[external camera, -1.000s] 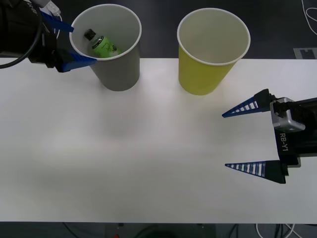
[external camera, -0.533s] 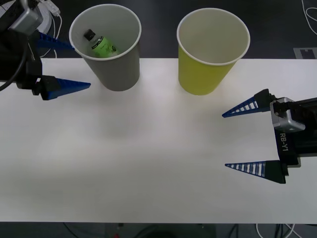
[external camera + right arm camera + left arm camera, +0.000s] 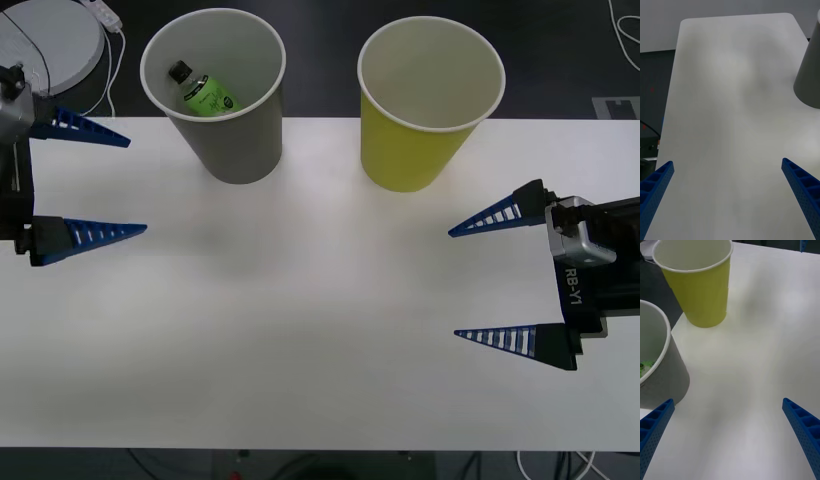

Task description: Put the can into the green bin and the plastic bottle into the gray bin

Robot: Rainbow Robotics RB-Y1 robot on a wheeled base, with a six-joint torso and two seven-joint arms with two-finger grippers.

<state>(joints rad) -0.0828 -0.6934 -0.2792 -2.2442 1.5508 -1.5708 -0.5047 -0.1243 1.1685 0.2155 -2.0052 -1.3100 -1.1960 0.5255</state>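
The gray bin (image 3: 240,130) stands upright at the back left of the white table (image 3: 300,320), and the plastic bottle (image 3: 206,92) lies inside it, cap toward the far left. The green bin (image 3: 415,140) stands upright to its right, its white inside showing nothing. The can is out of view. My left gripper (image 3: 135,185) hangs open over the table's left edge, in front and to the left of the gray bin (image 3: 655,363), holding nothing. My right gripper (image 3: 452,283) is open at the right side, in front of the green bin (image 3: 700,288).
A round gray disc (image 3: 55,40) with a white cable sits beyond the table's back left corner. The dark floor shows past the table's back edge. The gray bin's wall (image 3: 808,75) appears in the right wrist view.
My left gripper has drawn back from the gray bin's rim, moving left and toward the front, still open. The bottle stays inside the gray bin. The right arm has not moved.
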